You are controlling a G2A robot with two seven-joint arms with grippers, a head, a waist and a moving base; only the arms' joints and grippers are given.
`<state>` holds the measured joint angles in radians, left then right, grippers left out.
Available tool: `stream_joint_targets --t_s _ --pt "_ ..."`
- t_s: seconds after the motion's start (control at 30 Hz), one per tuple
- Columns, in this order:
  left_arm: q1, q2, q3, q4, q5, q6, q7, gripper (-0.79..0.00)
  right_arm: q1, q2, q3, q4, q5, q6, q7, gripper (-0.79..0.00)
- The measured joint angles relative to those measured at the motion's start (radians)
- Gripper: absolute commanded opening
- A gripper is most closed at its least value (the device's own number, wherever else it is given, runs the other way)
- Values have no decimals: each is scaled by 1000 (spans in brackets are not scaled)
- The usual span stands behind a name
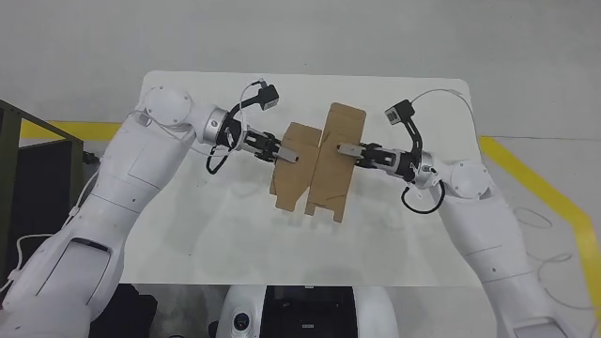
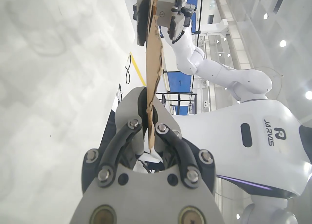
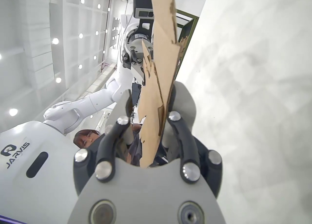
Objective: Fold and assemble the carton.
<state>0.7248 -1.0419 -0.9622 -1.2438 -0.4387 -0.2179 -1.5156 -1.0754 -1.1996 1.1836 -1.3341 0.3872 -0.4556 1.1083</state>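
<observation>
The carton [image 1: 315, 171] is a flattened brown cardboard piece held up over the middle of the white table [image 1: 188, 235], with its flaps hanging toward the table's near side. My left gripper [image 1: 289, 157] is shut on the carton's left edge. In the left wrist view the cardboard [image 2: 153, 64] runs edge-on out of that gripper [image 2: 147, 106] to the right gripper [image 2: 152, 18] at the far end. My right gripper [image 1: 346, 150] is closing on the opposite panel. In the right wrist view the carton [image 3: 160, 68] stands between the fingers [image 3: 181, 98], leaning on one.
A dark cabinet [image 1: 28, 169] stands off the table's left side. Yellow floor tape [image 1: 535, 188] runs past the right edge. Bare tabletop lies all around and under the carton.
</observation>
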Motion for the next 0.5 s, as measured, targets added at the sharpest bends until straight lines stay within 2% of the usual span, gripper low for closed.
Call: stream_joint_targets --t_s 0.13,0.17,0.2,0.23,0.37,0.5 --pt "0 0 -1 0 0 -5 7 -782 5 2 -2 5 6 0 9 -785" --pt "0 0 -3 0 3 -7 14 -680 6 2 -2 6 10 0 9 -785" --pt "0 1 -4 -1 10 -10 26 -462 7 2 -2 8 16 -2 8 -785" --pt "1 1 -6 -1 12 -11 36 0 7 2 -3 10 20 -4 7 -785" --pt "8 0 -28 3 -24 -12 97 0 9 1 -2 19 47 -12 -16 -785" --pt "20 3 -73 7 -84 -16 162 0 1 -1 12 24 58 2 -115 -785"
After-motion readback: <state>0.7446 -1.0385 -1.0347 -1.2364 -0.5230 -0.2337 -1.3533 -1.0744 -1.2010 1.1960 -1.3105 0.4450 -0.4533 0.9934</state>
